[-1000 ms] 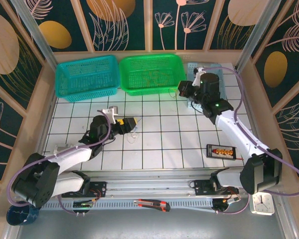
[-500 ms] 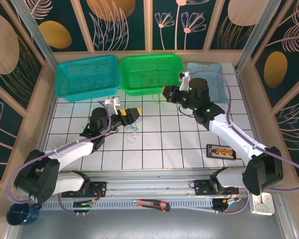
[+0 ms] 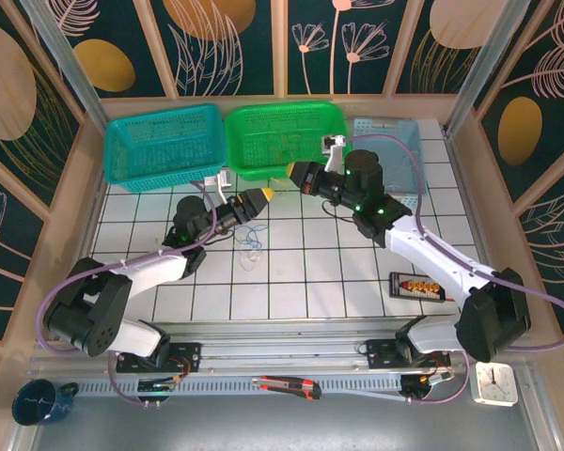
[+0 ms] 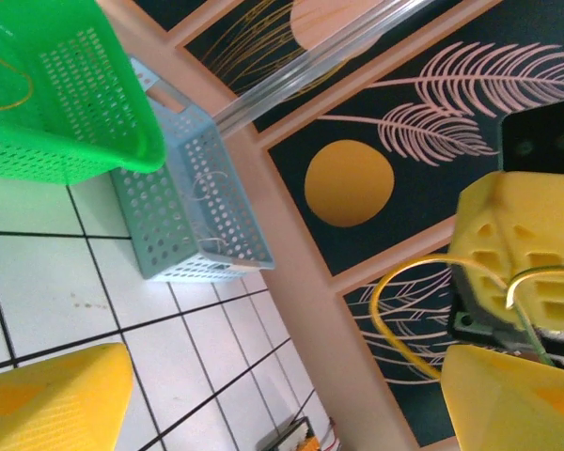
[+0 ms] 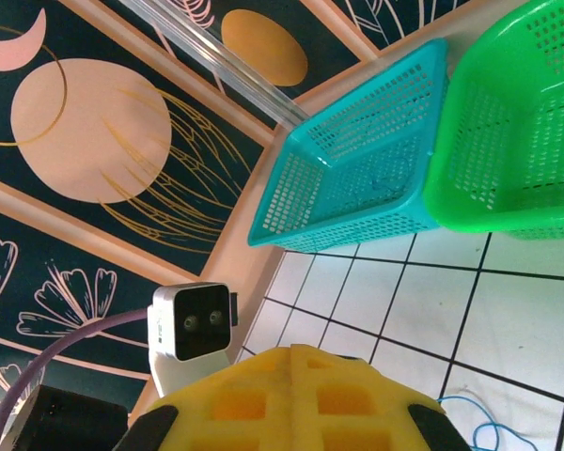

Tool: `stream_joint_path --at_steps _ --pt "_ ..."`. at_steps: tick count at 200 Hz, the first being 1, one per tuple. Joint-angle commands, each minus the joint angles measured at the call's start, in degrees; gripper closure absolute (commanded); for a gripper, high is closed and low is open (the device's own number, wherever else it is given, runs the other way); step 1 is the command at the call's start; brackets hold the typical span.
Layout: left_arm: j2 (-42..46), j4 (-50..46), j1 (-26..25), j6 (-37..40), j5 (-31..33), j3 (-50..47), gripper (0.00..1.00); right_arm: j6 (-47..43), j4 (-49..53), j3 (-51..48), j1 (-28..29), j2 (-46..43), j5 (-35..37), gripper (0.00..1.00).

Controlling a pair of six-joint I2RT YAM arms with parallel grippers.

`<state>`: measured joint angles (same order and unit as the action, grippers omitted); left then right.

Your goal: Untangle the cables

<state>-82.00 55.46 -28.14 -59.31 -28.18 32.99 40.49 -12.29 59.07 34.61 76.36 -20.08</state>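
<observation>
Left gripper spread open, right gripper nose-to-nose with it, grip unreadable, the cables on the tiles just beneath the left one, a yellow strand arcing up beside them, so best to pinch one strand and draw apart slowly.

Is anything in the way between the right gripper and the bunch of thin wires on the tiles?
Yes, by the top view: the yellow-fingered left gripper hangs almost on the line from the right gripper to the thin white, yellow and blue looping wires. Nothing else visible lies between them.
</observation>
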Motion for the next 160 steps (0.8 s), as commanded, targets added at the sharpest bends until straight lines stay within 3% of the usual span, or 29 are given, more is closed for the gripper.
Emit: stream_joint_path --at_steps 1,111,136,160 --pt "-0.7 5.3 -0.2 -2.4 -1.4 1.9 0.15 1.5 -4.0 -0.6 0.8 1.0 -1.3 1.00" --pt "-2.8 9.5 -0.8 -5.3 -2.4 2.3 0.24 4.5 -8.9 -0.1 3.2 4.2 -2.9 1.00" --pt "-3.7 10.6 -1.0 -5.8 -2.5 2.4 0.33 4.8 -9.4 0.1 3.5 4.8 -3.0 1.00" --pt "-4.4 12.0 -1.2 -6.3 -2.3 2.3 0.50 4.8 -9.3 -0.1 3.7 5.1 -2.9 1.00"
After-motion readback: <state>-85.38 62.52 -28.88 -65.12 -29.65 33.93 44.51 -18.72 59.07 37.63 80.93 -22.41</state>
